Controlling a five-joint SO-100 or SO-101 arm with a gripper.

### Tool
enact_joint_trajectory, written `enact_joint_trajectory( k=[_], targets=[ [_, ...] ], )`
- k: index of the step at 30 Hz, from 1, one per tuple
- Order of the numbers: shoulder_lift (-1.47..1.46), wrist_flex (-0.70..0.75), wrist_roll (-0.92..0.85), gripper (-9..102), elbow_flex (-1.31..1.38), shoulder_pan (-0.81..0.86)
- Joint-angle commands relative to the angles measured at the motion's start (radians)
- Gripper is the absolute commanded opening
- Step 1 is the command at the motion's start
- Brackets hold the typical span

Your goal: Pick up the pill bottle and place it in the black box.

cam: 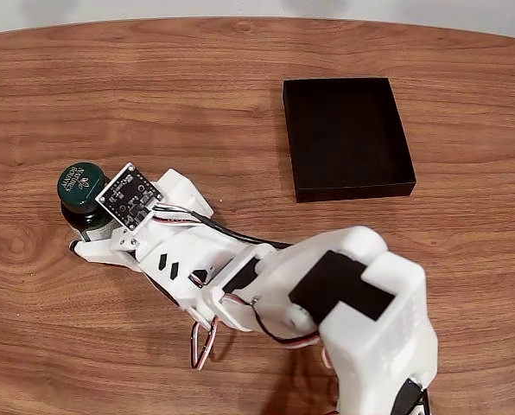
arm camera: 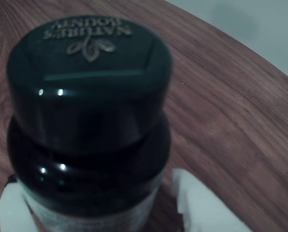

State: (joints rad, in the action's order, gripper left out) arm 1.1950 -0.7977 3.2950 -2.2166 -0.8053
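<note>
- Fixed view showed the black box [cam: 347, 137] at upper right, well apart from the pill bottle [cam: 83, 192] at far left.
- Wrist view: white fingers [arm camera: 202, 203] flanked the bottle's lower body; jaws spread around it, contact unclear.
- Bottle upright on the wooden table [cam: 197, 95], dark green, printed cap [arm camera: 88, 82], pale label.
- Circuit board [cam: 130, 195] partly covered the bottle.

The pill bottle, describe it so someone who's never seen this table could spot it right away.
On the brown wooden table, follow the white robot arm to its pincer at the left in the fixed view. There stands the small dark green pill bottle, upright, with a printed round cap, far from the flat black rectangular box.
</note>
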Motion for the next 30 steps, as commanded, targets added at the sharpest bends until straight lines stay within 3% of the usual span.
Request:
enact_joint_trajectory(
  k=[1, 18, 30],
  targets=[
    [0.009, 0.003, -0.008, 34, 0.091, -0.018],
    [-0.083, 0.035, -0.035, 33, 0.244, -0.041],
    [-0.012, 0.063, -0.048, 20, 0.212, -0.046]
  ],
)
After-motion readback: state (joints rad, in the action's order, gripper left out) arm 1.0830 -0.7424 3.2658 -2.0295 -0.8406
